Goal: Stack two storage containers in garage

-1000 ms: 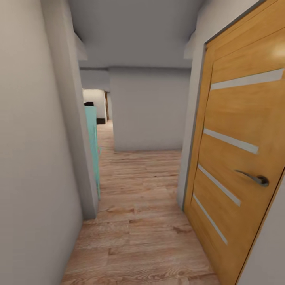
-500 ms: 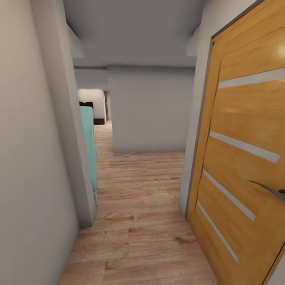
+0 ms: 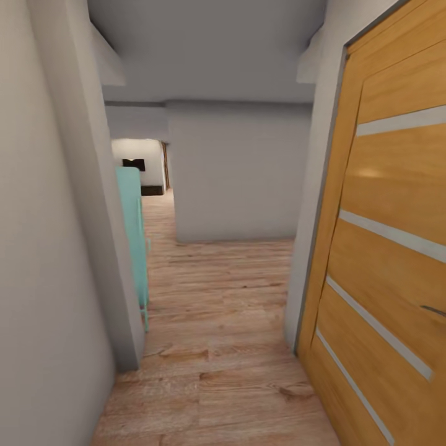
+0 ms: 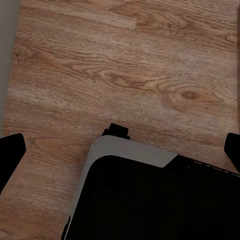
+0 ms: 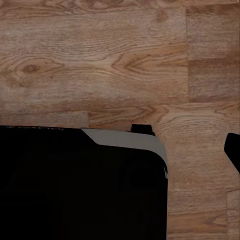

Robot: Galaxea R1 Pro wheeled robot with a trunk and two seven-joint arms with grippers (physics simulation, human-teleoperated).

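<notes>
Rolling through a narrow hallway: one orange door (image 3: 390, 248) at frame right, one teal panel (image 3: 133, 241) at left, and above the plank floor (image 3: 217, 310) the left hand (image 4: 122, 150) and right hand (image 5: 120, 150) hang released, grasping nothing.

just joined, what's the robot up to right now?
It's in transit, not handling anything. The head view looks down a narrow hallway with a wood-plank floor, a closed wooden door close on the right, a grey wall ahead and a turquoise panel past the left corner. Both wrist views point down at planks and the robot's dark base. The left gripper looks open and empty. No orange boxes in these views.
</notes>
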